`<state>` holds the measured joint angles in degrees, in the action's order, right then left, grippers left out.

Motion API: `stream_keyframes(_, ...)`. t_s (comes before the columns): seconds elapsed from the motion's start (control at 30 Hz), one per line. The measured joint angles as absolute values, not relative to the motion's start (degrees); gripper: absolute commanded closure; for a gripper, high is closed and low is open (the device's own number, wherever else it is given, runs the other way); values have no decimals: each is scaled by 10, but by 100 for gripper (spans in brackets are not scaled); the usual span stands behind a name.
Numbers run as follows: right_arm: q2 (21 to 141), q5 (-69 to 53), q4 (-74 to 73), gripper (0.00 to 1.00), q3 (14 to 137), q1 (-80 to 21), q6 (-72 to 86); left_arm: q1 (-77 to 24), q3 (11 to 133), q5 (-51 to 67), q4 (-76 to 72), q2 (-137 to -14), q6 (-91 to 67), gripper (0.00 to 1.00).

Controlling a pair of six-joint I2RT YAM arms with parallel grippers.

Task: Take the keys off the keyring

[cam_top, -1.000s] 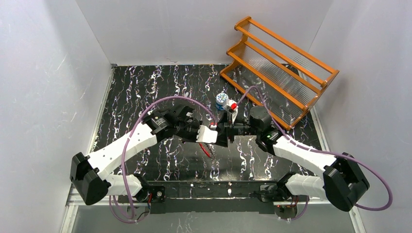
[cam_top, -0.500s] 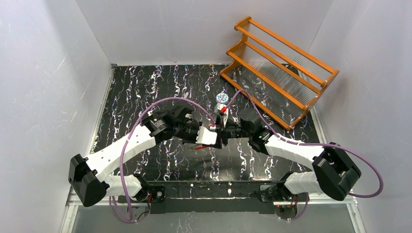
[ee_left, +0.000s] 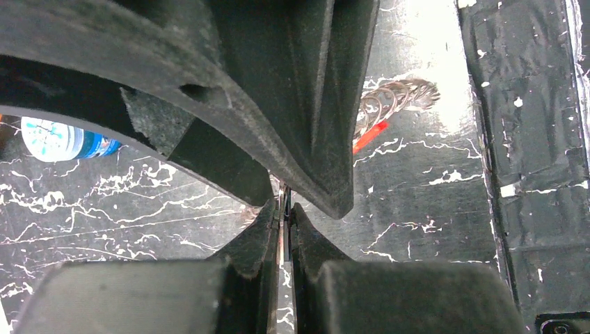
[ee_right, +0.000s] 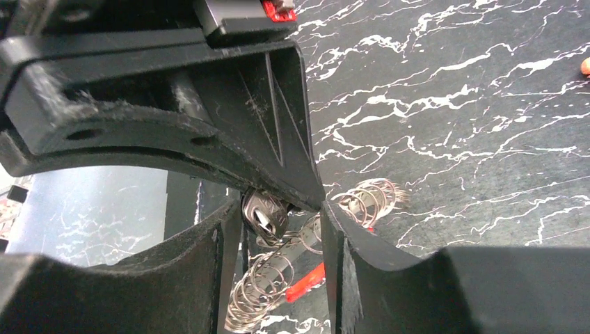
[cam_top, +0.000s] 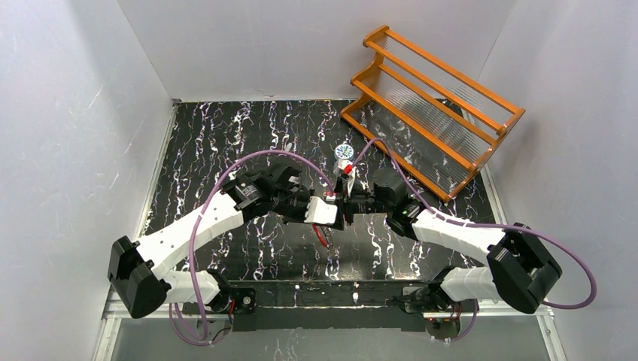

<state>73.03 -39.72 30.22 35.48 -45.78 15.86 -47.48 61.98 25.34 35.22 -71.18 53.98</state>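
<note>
Nearest the bases, the keyring's red section (cam_top: 322, 235) hangs at about 6 o'clock below the spot where both arms meet tip to tip over the table (cam_top: 226, 135). The left gripper (ee_left: 285, 209) is clenched on a thin bright sliver, which I judge to be a key seen edge-on. In the right wrist view one silvery key (ee_right: 264, 212) sits just under that left tip, at 10 o'clock of the keyring (ee_right: 268, 285). The coil's long axis runs from 7 to 1 o'clock between the parted jaws of the right gripper (ee_right: 280, 209). They do not pinch it yet. The left arm is nearer the key, so the pull likely goes away from the coil. Farther off, a blue tin (cam_top: 344, 151) stands at 12 o'clock and an orange rack (cam_top: 432, 113) at 1.
</note>
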Motion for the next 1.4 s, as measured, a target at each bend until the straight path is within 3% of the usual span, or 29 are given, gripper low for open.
stream_keyframes(0.13,727,-387,302,60,355,-458,155,-475,620,259,353,-719,538,100)
stream_keyframes(0.27,727,-379,299,83,355,-458,137,-473,620,259,358,-725,525,100)
stream_keyframes(0.37,727,-381,292,99,354,-462,130,-470,620,255,363,-727,520,93)
stream_keyframes(0.7,706,-343,289,99,348,-462,128,-475,619,246,339,-718,481,39)
stream_keyframes(0.8,687,-310,293,99,334,-462,145,-475,608,229,306,-694,446,29)
stream_keyframes(1.07,648,-188,315,99,302,-473,214,-475,528,169,181,-596,304,21)
stream_keyframes(1.4,625,76,266,99,307,-570,278,-477,470,152,73,-575,104,26)
